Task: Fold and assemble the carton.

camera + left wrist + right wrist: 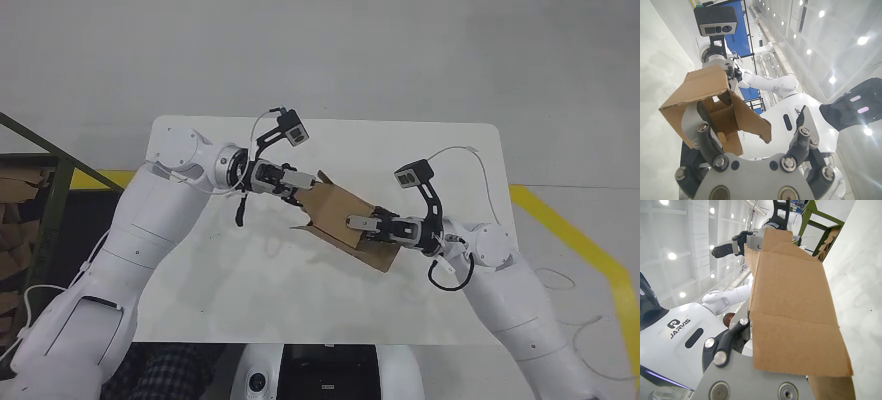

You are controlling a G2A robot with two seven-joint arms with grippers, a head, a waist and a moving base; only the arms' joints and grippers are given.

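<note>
We log left gripper [303, 192] spread wide: one finger [703, 113] inside carton [338, 212] at near open end, other finger clear of it. Right gripper [360, 222] clamps carton wall at opposite end. Carton spans between both grippers, over table [250, 290]; we cannot tell table contact.

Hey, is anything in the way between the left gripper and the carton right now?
Nothing visible stands between them. The left gripper is open and right at the carton: one finger reaches into its open end, and the other stands free outside it. The right gripper grips the far end.
</note>
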